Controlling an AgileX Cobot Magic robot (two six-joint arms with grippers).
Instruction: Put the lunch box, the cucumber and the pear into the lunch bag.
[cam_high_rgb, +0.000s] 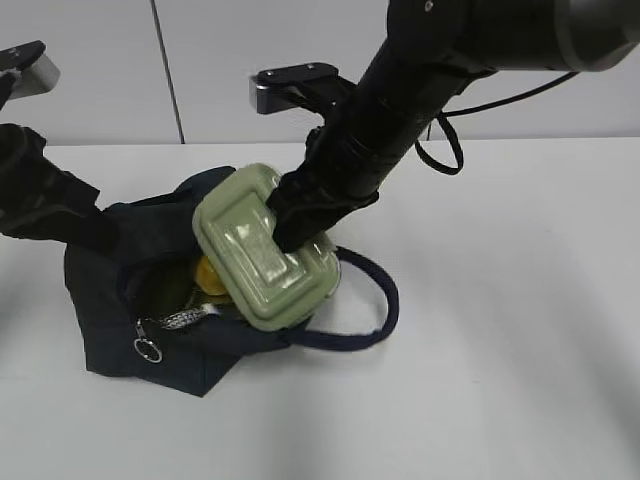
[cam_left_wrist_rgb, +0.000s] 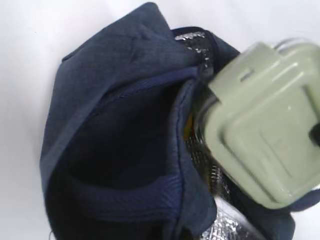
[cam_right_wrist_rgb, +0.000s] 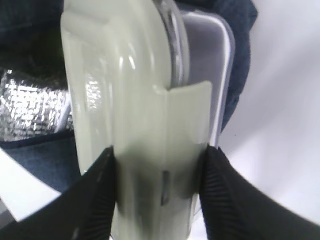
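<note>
The navy lunch bag (cam_high_rgb: 110, 300) lies open on the white table, with silver lining (cam_right_wrist_rgb: 30, 105) showing inside. My right gripper (cam_right_wrist_rgb: 159, 157) is shut on the sage-green lunch box (cam_high_rgb: 265, 250) and holds it tilted over the bag's mouth, its lower end at the opening. The box also shows in the left wrist view (cam_left_wrist_rgb: 265, 130). The yellow pear (cam_high_rgb: 209, 277) lies inside the bag, half hidden by the box. My left gripper (cam_high_rgb: 95, 228) grips the bag's left rim and holds it up; its fingers are hidden by fabric (cam_left_wrist_rgb: 125, 150) in the left wrist view. I cannot make out the cucumber.
The bag's padded loop handle (cam_high_rgb: 385, 300) lies on the table to the right of the bag. The metal zip pull (cam_high_rgb: 148, 349) hangs at the bag's front. The white table (cam_high_rgb: 520, 330) stretches to the right and front.
</note>
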